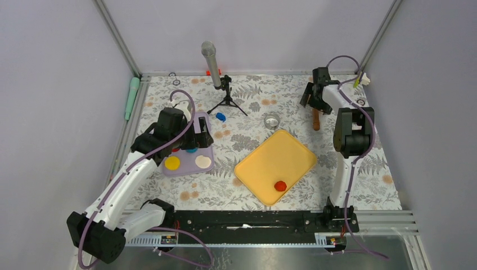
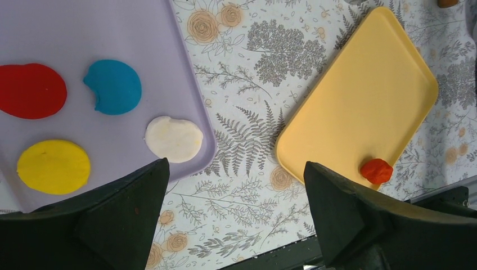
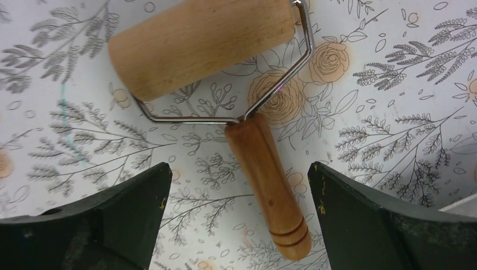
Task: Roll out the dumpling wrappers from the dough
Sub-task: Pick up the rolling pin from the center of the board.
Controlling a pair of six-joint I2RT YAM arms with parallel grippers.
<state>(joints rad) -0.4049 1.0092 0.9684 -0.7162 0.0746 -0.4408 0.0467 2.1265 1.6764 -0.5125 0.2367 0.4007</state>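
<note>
One red dumpling wrapper [image 2: 31, 90] lies flat on the purple board [image 2: 84, 28], beside a blue disc [image 2: 115, 85], a yellow disc [image 2: 53, 166] and a cream disc [image 2: 174, 139]. A small red lump of dough [image 1: 280, 185] sits near the front corner of the yellow tray [image 1: 275, 154]. My left gripper [image 2: 236, 166] hovers open over the purple board's right edge, holding nothing. At the back right, my right gripper [image 3: 239, 166] is open above the wooden roller [image 3: 202, 45]. The roller's handle [image 3: 267, 180] lies between the fingers, untouched.
A microphone on a small tripod [image 1: 212, 64] stands at the back centre, with a blue scrap [image 1: 220, 117] near its feet. A round glass dish [image 1: 272, 120] sits behind the yellow tray. A green tool [image 1: 131, 97] lies outside the left rail.
</note>
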